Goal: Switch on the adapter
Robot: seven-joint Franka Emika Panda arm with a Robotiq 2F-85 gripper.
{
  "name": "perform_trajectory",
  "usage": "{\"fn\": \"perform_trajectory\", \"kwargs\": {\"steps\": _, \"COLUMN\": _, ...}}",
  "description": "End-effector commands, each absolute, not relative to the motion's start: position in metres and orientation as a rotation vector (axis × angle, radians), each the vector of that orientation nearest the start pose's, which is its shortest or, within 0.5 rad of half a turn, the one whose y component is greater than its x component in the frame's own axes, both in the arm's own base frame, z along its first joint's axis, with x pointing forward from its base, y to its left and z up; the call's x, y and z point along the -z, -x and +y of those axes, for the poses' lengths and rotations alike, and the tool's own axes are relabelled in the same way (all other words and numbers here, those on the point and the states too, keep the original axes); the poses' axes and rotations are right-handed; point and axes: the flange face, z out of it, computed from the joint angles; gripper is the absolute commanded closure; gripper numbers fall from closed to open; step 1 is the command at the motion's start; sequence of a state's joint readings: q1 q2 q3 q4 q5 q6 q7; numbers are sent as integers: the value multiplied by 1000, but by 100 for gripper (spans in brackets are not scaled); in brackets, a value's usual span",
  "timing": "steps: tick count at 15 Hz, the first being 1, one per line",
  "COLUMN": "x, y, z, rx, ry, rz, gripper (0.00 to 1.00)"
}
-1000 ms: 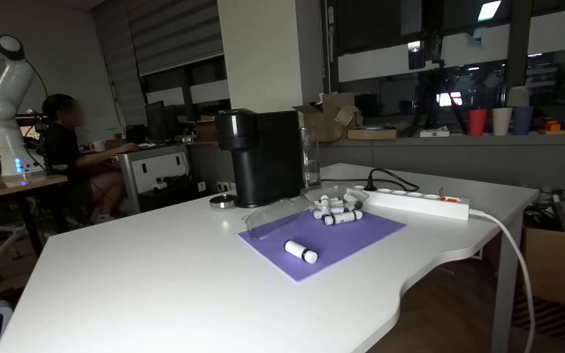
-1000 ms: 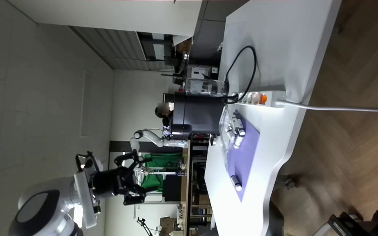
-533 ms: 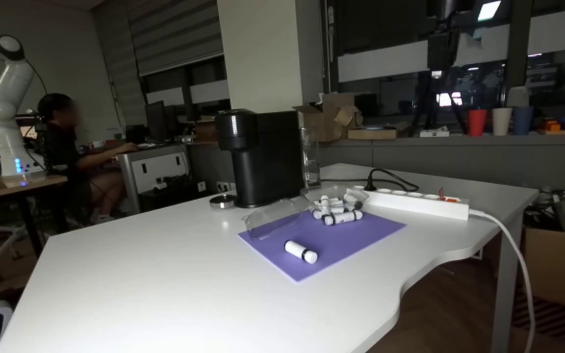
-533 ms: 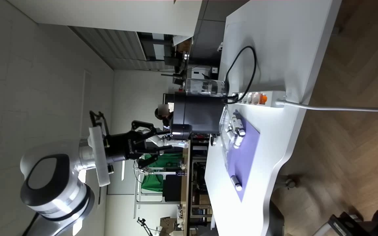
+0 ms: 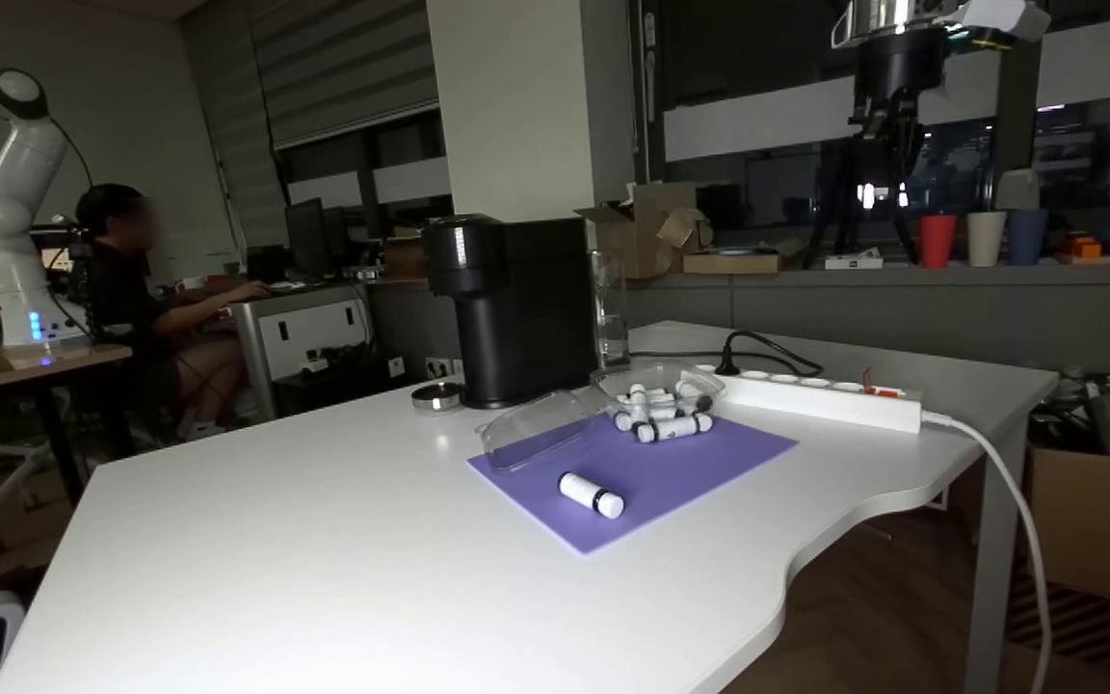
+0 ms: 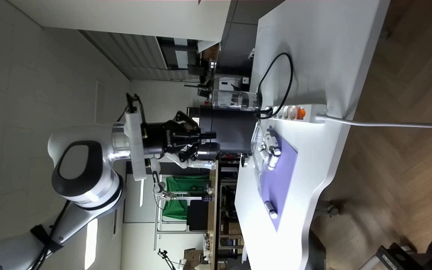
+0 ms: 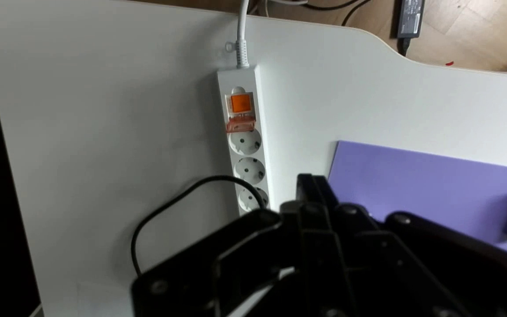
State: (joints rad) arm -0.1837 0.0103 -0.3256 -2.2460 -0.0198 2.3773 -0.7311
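Observation:
The adapter, a long white power strip, lies on the table; its white cable leaves from the end with the switch. An orange switch is exposed there, and its clear red flap is lifted, as an exterior view also shows the raised flap. My gripper is shut with nothing between its fingertips. It hangs in the air well above the table; in both exterior views the gripper is apart from the strip. It hides the strip's far end in the wrist view.
A black cable loops up from the strip's sockets. Beside the strip lies a purple mat with several white cylinders and a clear plastic container. A tall black machine stands behind, with a clear tank.
The fingers have come together from wide apart. My arm has moved lower and across towards the strip's side of the table. The adapter and the things on the mat look unmoved.

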Motion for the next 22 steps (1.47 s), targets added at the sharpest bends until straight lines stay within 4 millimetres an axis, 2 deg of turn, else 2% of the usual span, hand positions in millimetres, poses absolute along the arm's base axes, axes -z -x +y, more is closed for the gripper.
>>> {"fn": "perform_trajectory", "kwargs": {"steps": 1, "x": -370, "y": -470, "z": -265, "rx": 124, "ry": 3202, "rz": -366, "gripper": 99}}
{"fn": "perform_trajectory", "kwargs": {"steps": 9, "x": -369, "y": -474, "z": -267, "rx": 109, "ry": 3200, "rz": -366, "gripper": 100}}
{"fn": "perform_trajectory", "kwargs": {"steps": 11, "x": -358, "y": -474, "z": -272, "rx": 112, "ry": 3184, "rz": -419, "gripper": 100}}
{"fn": "perform_trajectory", "kwargs": {"steps": 12, "x": -351, "y": -475, "z": -275, "rx": 97, "ry": 3192, "rz": -435, "gripper": 100}}
{"fn": "perform_trajectory", "kwargs": {"steps": 17, "x": -287, "y": -474, "z": -301, "rx": -51, "ry": 3252, "rz": -474, "gripper": 100}}
{"fn": "perform_trajectory", "kwargs": {"steps": 20, "x": -249, "y": -477, "z": -314, "rx": -79, "ry": 3259, "rz": -494, "gripper": 100}}
{"fn": "perform_trajectory", "kwargs": {"steps": 22, "x": -231, "y": -481, "z": -319, "rx": -84, "ry": 3256, "rz": -493, "gripper": 100}}
